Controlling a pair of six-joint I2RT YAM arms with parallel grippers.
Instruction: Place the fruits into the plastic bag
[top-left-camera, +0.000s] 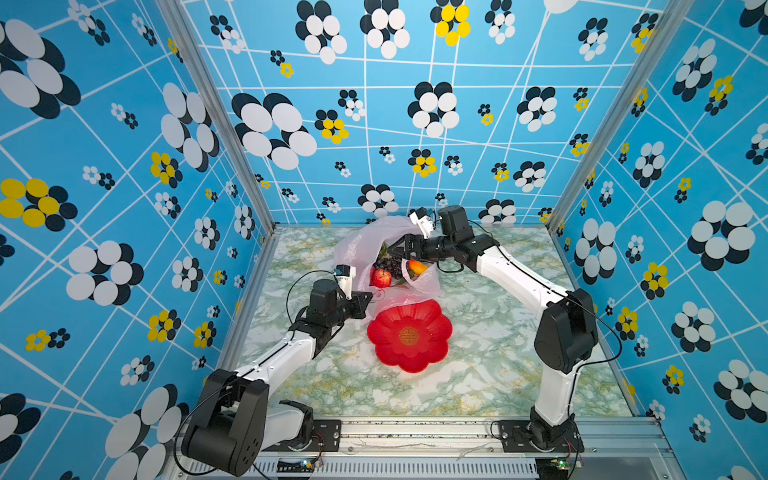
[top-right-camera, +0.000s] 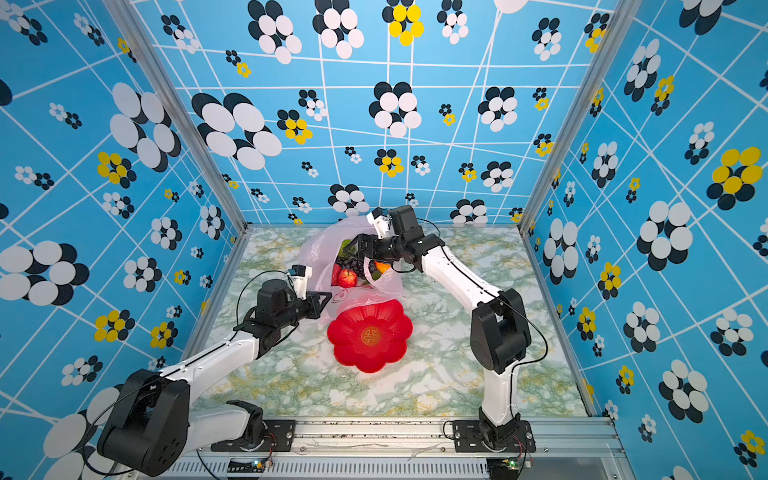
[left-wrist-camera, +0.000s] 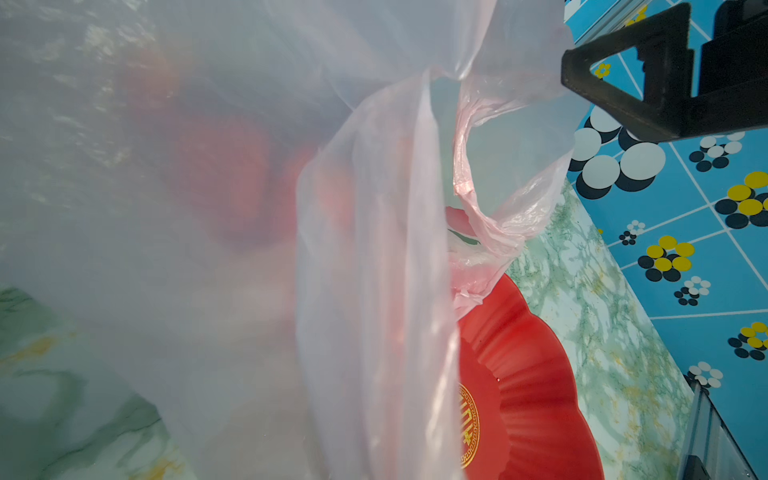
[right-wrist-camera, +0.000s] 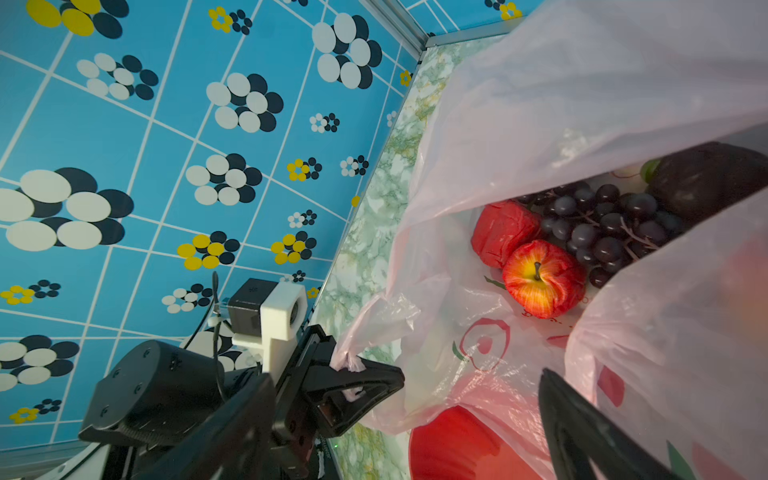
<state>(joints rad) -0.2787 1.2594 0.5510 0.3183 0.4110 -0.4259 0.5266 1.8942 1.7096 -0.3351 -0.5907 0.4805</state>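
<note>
My left hand (right-wrist-camera: 357, 376) is shut tight on the edge of the plastic bag (top-left-camera: 360, 243), pinching it so the mouth is pulled open. My right hand (top-left-camera: 397, 249) is wide open with nothing in it, and it hangs right at the bag's mouth. The bag lies on the worktop (top-left-camera: 498, 332) toward the back, touching the rim of the red plate (top-left-camera: 434, 328). Inside the bag I see the fruits: a red apple (right-wrist-camera: 542, 278), the grapes (right-wrist-camera: 609, 226), a dark round fruit (right-wrist-camera: 706, 178) and the mango (top-left-camera: 417, 267). The plate has no fruit on it, and I see none loose on the worktop. So I think the putting-in step is about done. Next I should lift my right hand up and out slowly, because the bag is thin and a finger could catch it. After that my left hand can let go.
</note>
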